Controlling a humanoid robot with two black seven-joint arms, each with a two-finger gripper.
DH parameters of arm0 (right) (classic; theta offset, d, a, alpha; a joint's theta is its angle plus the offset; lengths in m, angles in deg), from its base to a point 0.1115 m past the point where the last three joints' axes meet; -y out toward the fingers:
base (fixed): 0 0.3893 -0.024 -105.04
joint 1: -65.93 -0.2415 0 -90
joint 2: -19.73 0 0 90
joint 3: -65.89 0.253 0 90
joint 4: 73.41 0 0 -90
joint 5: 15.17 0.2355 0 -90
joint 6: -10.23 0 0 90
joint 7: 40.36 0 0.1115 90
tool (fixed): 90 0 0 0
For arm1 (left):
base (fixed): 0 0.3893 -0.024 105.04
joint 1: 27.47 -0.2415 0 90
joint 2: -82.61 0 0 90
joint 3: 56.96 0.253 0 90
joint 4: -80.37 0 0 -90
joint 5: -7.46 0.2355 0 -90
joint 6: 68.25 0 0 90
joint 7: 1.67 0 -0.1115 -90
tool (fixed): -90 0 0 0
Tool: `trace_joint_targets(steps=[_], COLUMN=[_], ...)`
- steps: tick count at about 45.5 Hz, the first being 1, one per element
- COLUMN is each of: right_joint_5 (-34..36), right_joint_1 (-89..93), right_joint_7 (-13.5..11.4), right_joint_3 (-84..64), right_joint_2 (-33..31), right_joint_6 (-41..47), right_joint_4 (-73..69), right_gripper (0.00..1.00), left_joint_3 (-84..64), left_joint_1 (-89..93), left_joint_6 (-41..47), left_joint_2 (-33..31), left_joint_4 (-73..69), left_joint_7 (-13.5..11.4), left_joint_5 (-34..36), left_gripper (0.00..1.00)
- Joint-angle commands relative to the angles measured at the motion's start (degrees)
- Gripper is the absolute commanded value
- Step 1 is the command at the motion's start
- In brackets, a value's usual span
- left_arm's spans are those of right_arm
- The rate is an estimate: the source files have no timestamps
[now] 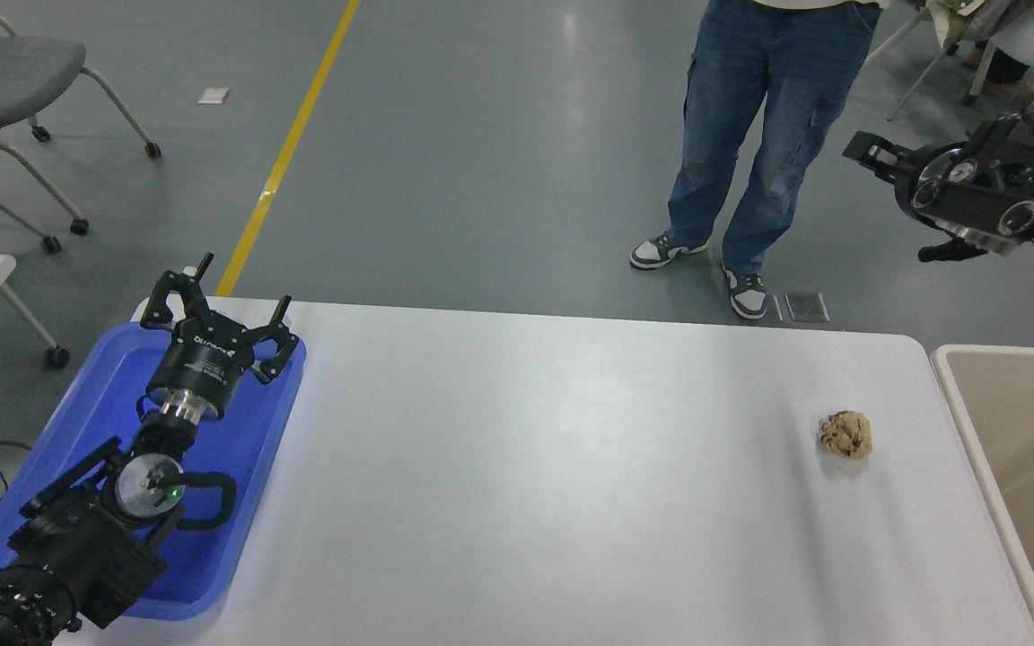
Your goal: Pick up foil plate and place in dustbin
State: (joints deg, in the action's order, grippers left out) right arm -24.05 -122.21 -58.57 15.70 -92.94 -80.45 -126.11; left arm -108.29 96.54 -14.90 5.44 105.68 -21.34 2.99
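No foil plate shows anywhere in the head view; it is hidden or out of view. The dustbin [1033, 431], beige with a pale thick rim, stands at the table's right end, cut off by the picture's edge; the part of its inside that shows is plain tan. My right gripper [871, 154] is raised high at the upper right, beyond the table's far edge and above the floor, pointing left, with nothing in it. My left gripper [219, 301] is parked open over the blue tray at the lower left.
A small crumpled tan paper ball [845, 434] lies on the white table [526, 467] near the dustbin. A blue plastic tray [239, 467] lies at the left under my left arm. A person in jeans [750, 135] stands beyond the far edge. Chairs stand at the upper left.
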Motion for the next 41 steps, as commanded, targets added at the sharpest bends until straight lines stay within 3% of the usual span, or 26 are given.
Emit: trace_joint_targets(steps=[1,22,33,41], right_joint_5=[0.1,0.4,0.7,1.1], right_joint_1=[-7.8,-21.8,-26.5,-27.6], right_joint_7=[-0.3,-0.4,-0.5,-0.5], right_joint_3=[-4.6,-12.6,-13.2,-13.1], right_joint_2=[1.0,-0.3,-1.1,-1.1], right_joint_6=[9.0,38.4,45.7,45.7], right_joint_4=[-9.7,-21.8,-26.5,-26.6], right_gripper=[1.0,1.0,1.0,1.0], left_joint_3=[0.0,0.0,0.0,0.0], left_joint_1=[0.0,0.0,0.0,0.0], left_joint_6=[0.0,0.0,0.0,0.0], left_joint_2=[0.0,0.0,0.0,0.0], left_joint_4=[0.0,0.0,0.0,0.0], left_joint_7=[0.0,0.0,0.0,0.0], left_joint_5=[0.0,0.0,0.0,0.0], left_gripper=[1.0,1.0,1.0,1.0])
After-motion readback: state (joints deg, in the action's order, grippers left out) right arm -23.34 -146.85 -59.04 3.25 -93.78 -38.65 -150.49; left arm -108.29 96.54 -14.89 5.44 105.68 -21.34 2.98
